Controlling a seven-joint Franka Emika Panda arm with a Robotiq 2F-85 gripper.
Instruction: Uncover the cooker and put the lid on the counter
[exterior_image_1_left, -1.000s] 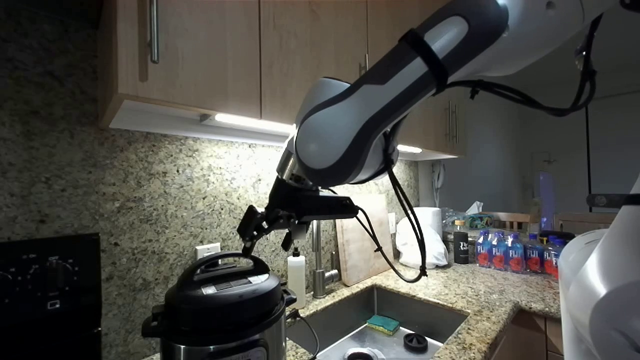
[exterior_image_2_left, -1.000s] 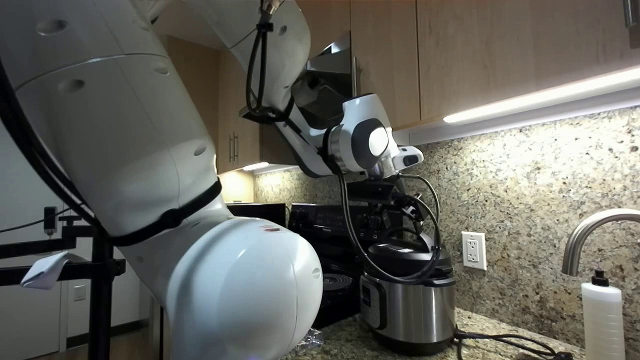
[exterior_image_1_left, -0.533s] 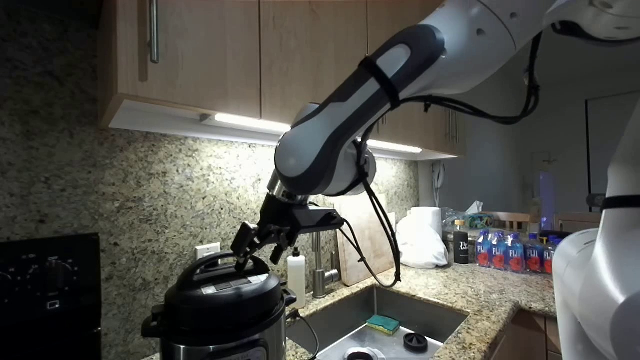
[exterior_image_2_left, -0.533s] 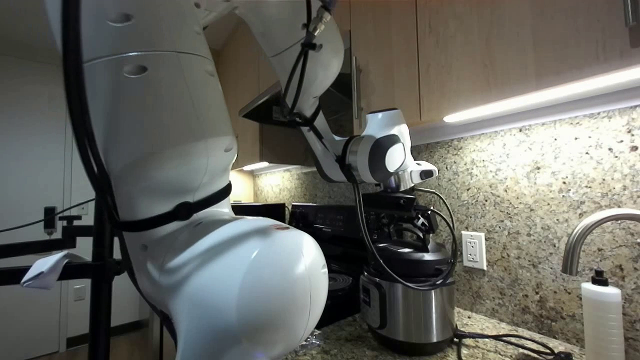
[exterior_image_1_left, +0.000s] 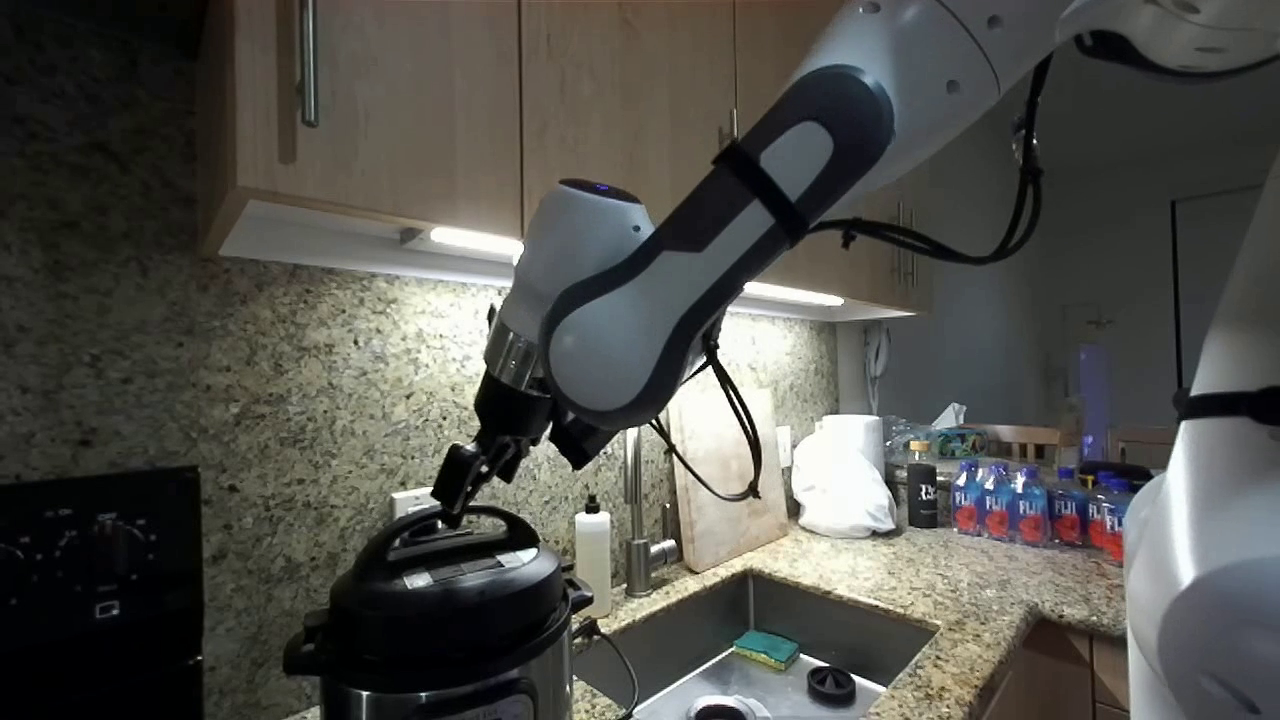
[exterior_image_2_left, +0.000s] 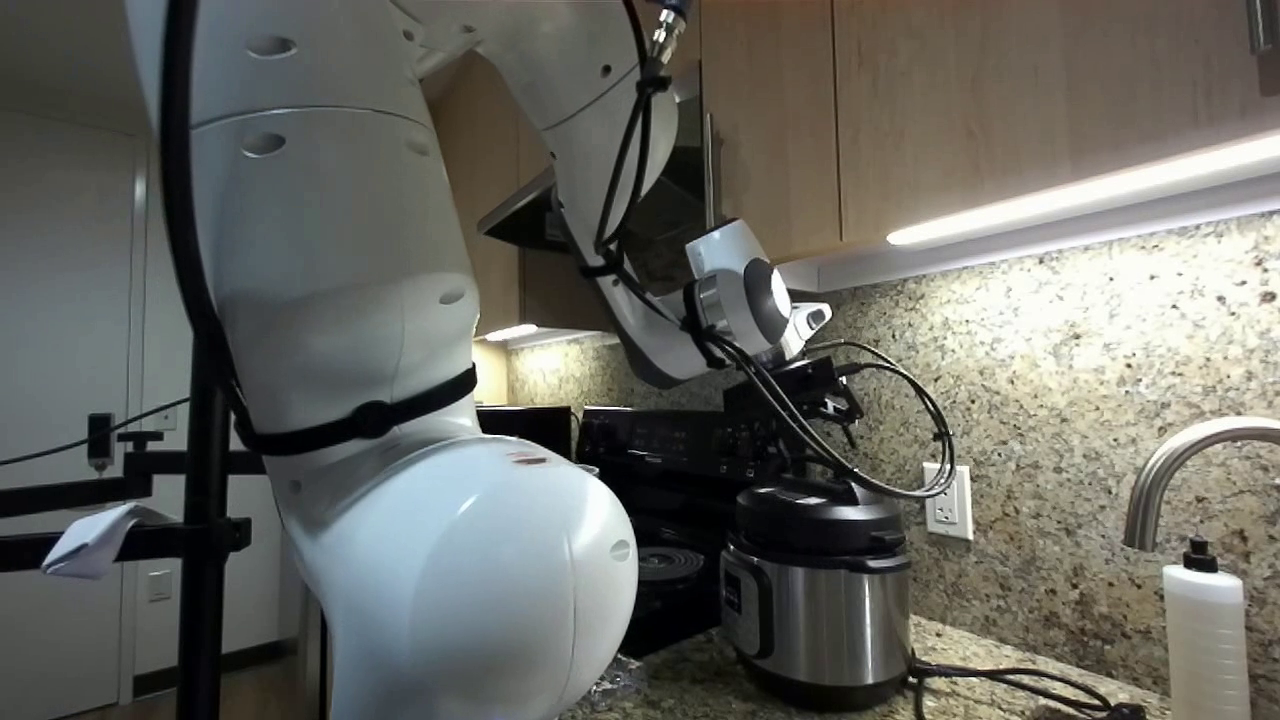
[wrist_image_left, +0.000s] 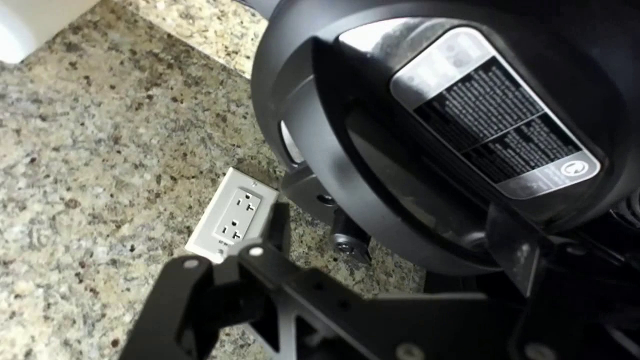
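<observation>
Worktop (exterior_image_1_left: 905, 572): speckled granite below a matching backsplash (exterior_image_1_left: 330, 400), running round the sink (exterior_image_1_left: 830, 630) in an exterior view; by the task, resting place-to-be of the lid (exterior_image_1_left: 450, 610).

Robot arm (exterior_image_1_left: 700, 260): slants down toward the stove (exterior_image_1_left: 100, 600) side in an exterior view; compared with half a second earlier, turned at the wrist (exterior_image_1_left: 575, 245) and shifted slightly in that direction.

Cooker (exterior_image_2_left: 830, 625): stands upright on the worktop beside the stove, unmoved by the change above.

Lid: sits level on the cooker in both exterior views, place unchanged; not yet lifted, hence uncovering, in all likelihood, still to begin.

Gripper (wrist_image_left: 392, 225): hangs tilted at the lid, about as high as before, with jaws spread and pinching nothing. Probable meaning of the turn and shift: a re-aiming before the grasp rather than the start of a lift. Next call: jaws squared across the handle (wrist_image_left: 347, 170), then closing, perhaps a twist to unlock, and a lift toward the worktop. Chief risk: a skewed bite, with slipping off the smooth arch or dragging of the whole cooker.

Handle: arches across the wrist view between the spread jaws.

Outlet (wrist_image_left: 235, 215): just beside one side of the jaws in the wrist view, though probably well behind in depth.

Fingers (wrist_image_left: 517, 247): on one side, overlap the lower end of the handle in the wrist view; contact impossible to tell.
</observation>
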